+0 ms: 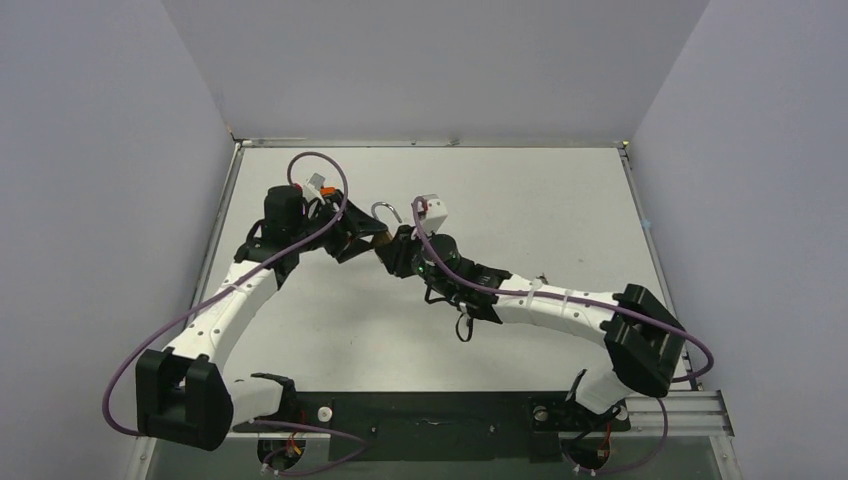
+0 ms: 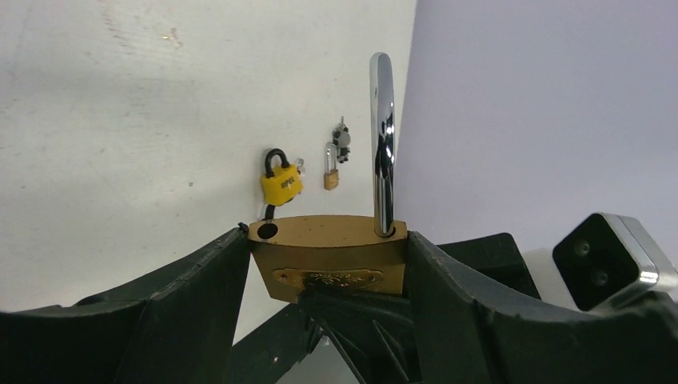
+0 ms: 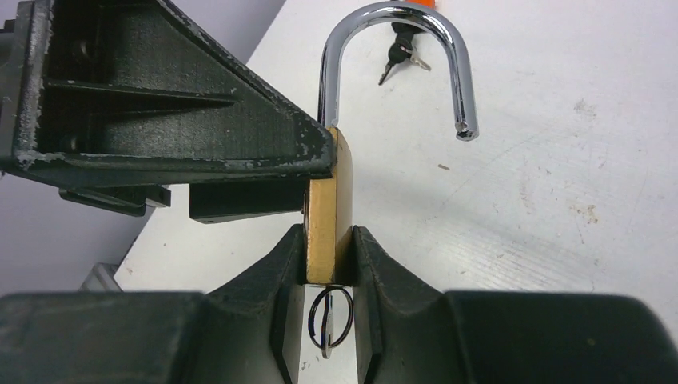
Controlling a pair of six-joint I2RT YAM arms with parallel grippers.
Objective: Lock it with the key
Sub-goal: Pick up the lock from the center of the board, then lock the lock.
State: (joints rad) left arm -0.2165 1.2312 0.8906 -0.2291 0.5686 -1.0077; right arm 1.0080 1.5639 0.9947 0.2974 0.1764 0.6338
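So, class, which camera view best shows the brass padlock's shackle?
Right wrist: the shackle shows as a full U, its free end clear of the padlock. Left wrist sees it edge-on, as one bar. Top external shows only a small arc.

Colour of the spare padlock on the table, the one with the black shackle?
The padlock is yellow; the left wrist view shows it best.

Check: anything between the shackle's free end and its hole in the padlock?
Nothing visible. The hole atop the padlock is bare; left hand and right hand clamp only its body. The shackle is swung aside.
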